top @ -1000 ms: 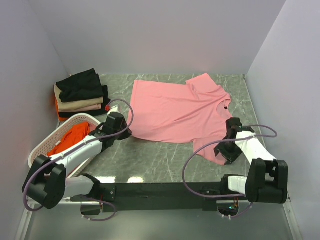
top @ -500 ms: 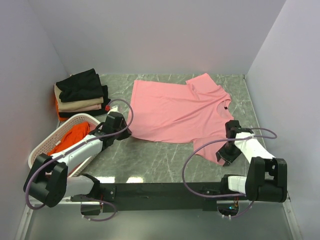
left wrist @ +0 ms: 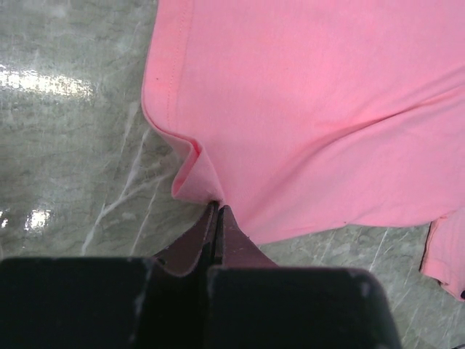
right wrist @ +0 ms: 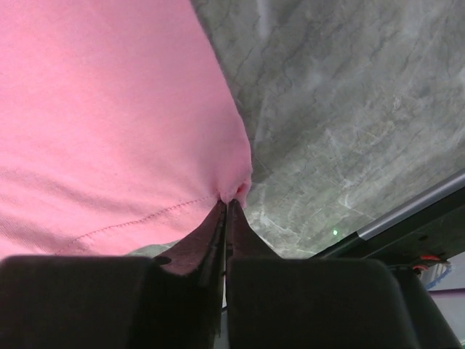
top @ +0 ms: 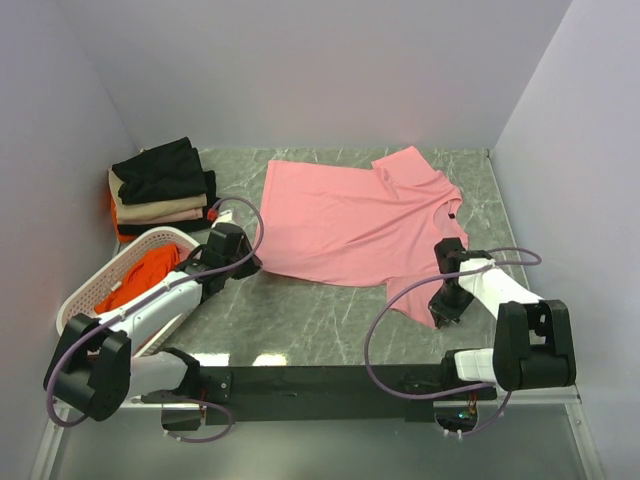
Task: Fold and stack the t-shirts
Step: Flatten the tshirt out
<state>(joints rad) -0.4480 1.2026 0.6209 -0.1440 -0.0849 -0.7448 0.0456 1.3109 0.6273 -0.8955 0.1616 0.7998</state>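
A light pink t-shirt (top: 350, 220) lies spread flat on the grey marble table. My left gripper (top: 252, 264) is shut on its near left hem corner (left wrist: 197, 183), where the cloth bunches at the tips. At the near right, my right gripper (top: 436, 318) is shut on the corner of the near sleeve (right wrist: 236, 190). Folded black and beige t-shirts (top: 163, 188) sit stacked at the far left. An orange-red t-shirt (top: 143, 277) lies in the basket.
The white perforated basket (top: 88, 285) stands tilted at the near left, beside the left arm. Grey walls close in the table on three sides. The black base rail (top: 330, 380) runs along the near edge.
My right gripper has closed on the near sleeve's corner. The left gripper has stayed shut on the hem corner.
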